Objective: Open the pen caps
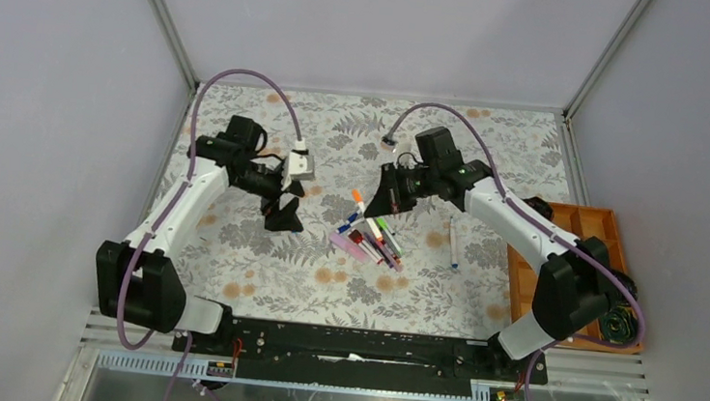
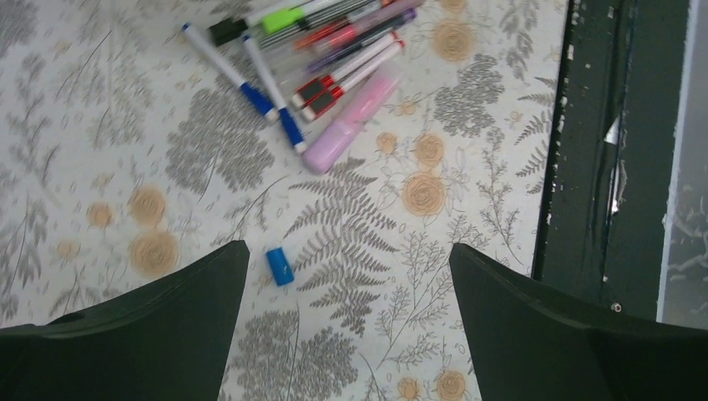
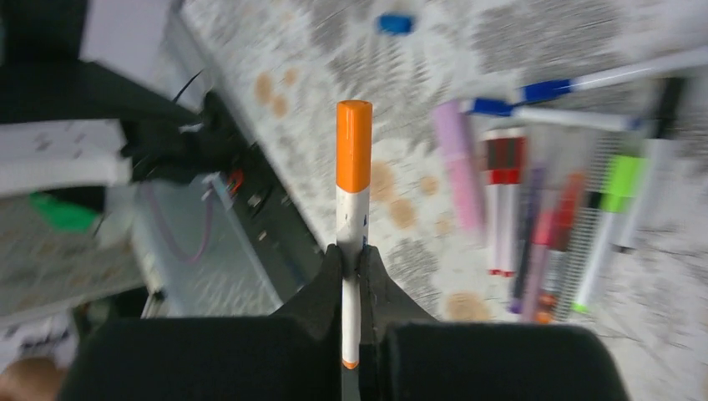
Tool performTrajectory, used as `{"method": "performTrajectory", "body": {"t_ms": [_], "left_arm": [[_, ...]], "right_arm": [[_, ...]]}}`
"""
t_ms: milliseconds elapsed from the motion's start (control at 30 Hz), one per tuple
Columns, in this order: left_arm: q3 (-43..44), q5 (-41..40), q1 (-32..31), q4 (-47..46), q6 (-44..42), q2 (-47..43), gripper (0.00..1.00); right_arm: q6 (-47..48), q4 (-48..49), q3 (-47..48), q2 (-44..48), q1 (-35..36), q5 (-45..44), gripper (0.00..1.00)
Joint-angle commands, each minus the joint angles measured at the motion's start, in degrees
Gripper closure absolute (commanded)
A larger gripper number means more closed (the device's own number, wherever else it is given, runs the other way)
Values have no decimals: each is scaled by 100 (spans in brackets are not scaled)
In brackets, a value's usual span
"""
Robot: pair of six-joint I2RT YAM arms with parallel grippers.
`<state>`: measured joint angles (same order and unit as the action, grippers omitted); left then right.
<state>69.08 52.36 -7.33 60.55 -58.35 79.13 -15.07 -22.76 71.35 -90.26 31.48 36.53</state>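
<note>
My right gripper (image 1: 377,202) is shut on the white barrel of a pen (image 3: 352,221) that wears an orange cap (image 3: 354,154), and holds it above the mat; the cap points away from the fingers. A pile of several capped pens (image 1: 372,241) lies mid-table and also shows in the left wrist view (image 2: 326,50) and the right wrist view (image 3: 543,209). My left gripper (image 2: 346,251) is open and empty, hovering left of the pile (image 1: 282,215). A loose blue cap (image 2: 280,266) lies on the mat just inside its left finger (image 2: 167,334).
One more pen (image 1: 453,243) lies alone right of the pile. An orange tray (image 1: 586,226) sits at the table's right edge with a dark coiled thing (image 1: 620,321) in it. A black rail (image 1: 367,347) runs along the near edge.
</note>
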Motion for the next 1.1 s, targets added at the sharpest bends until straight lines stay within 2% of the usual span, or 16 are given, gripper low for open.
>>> {"method": "performTrajectory", "body": {"t_ms": [0, 167, 400, 467, 933, 1033, 1067], "left_arm": [[-178, 201, -592, 308, -1063, -213, 1], [-325, -79, -1072, 117, -1210, -469, 1], [-383, -82, -1192, 97, -1381, -491, 2], [-400, -23, -1244, 97, -1362, -490, 5], [-422, -227, -1641, 141, -1419, -456, 63], [-488, -286, -1687, 141, -1451, -459, 82], [-511, -286, -1700, 141, -1456, -460, 94]], "right_arm": [[189, -235, 5, -110, 351, 1983, 100], [398, -589, 457, -582, 761, 2366, 100], [190, -477, 792, -1030, 952, 2805, 100], [84, -400, 879, -1117, 971, 2906, 100], [-31, -500, 1234, -1596, 991, 3053, 100], [-79, -457, 1249, -1626, 991, 3072, 100], [-158, -373, 1231, -1635, 996, 3085, 100]]}}
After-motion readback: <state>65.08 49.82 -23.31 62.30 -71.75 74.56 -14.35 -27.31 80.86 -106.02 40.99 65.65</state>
